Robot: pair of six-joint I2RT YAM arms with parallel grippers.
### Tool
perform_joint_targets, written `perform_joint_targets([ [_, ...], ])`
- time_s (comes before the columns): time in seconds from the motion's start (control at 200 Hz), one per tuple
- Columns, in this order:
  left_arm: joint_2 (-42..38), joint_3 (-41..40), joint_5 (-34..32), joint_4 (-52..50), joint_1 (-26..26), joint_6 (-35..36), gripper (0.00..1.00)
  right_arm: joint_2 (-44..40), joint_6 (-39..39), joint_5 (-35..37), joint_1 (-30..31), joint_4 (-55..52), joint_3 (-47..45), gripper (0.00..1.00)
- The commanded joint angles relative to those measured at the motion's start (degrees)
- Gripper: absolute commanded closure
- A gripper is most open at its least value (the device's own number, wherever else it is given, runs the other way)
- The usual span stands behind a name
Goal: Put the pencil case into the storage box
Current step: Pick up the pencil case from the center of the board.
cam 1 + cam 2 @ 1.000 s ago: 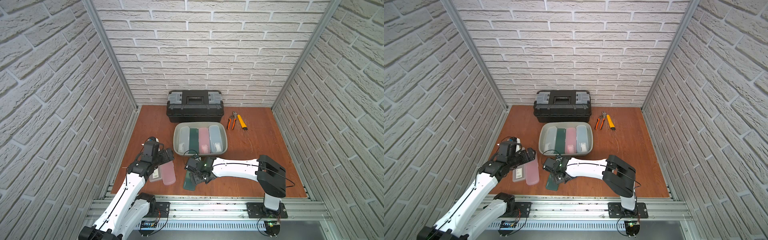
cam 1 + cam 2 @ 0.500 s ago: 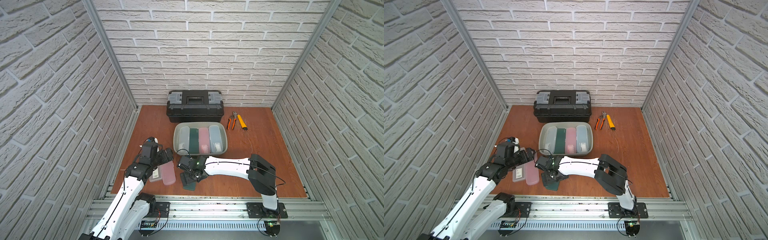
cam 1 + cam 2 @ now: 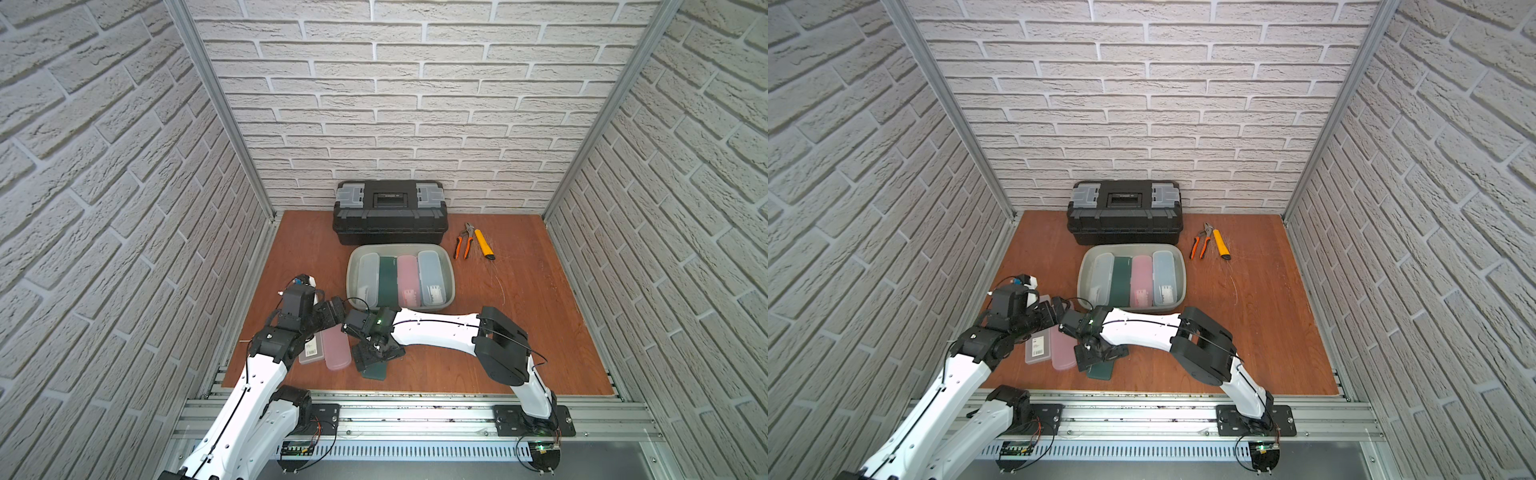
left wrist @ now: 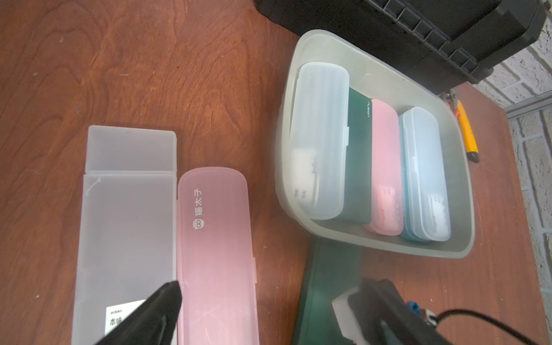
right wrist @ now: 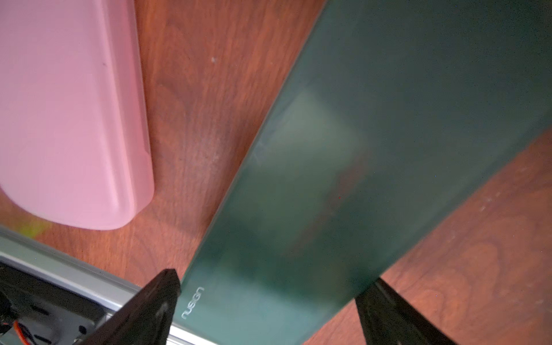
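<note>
Spread wide, the right gripper (image 5: 273,280) is held low over the dark green pencil case (image 5: 343,164), with one black finger seen at each long edge of it; whether the fingers press on the case cannot be told. The case is found on the wooden table (image 3: 540,332), outside the storage box (image 4: 388,74), between the box's near wall and the table's front edge, and is set at a slant to the pink pencil case (image 3: 336,349) just beside it. A frosted clear case (image 4: 128,224) is laid against the pink one's other side. Four more cases, clear, dark green, pink and blue, are packed side by side in the storage box. The left gripper (image 3: 332,312) is held over the pink and frosted cases, its fingers parted and nothing between them. Behind the box a black toolbox (image 3: 390,212) is set against the wall, and orange-handled pliers (image 3: 462,245) and a yellow knife (image 3: 484,245) are laid near it.
</note>
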Motion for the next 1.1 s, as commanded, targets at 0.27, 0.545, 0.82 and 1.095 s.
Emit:
perform_joint_targets([
  [0.27,-1.45,-0.94,1.29,0.36,0.39,0.21,0.01,-8.56,0.9,7.9,0.17,-1.73,-15.26,0.07],
  [0.545,-3.29,-1.8,2.26,1.2,0.25,-1.68,0.01,-12.23,-0.43,9.48,0.03,-1.33,-17.53,0.09],
  [0.82,-3.21,-2.13,2.42,1.81,0.26,-2.12,0.01,-15.93,0.32,9.19,0.05,0.98,-17.83,0.03],
  [1.095,-4.11,-1.78,2.02,0.86,0.26,-1.86,0.01,-11.39,0.82,5.86,0.07,2.87,-18.63,0.07],
])
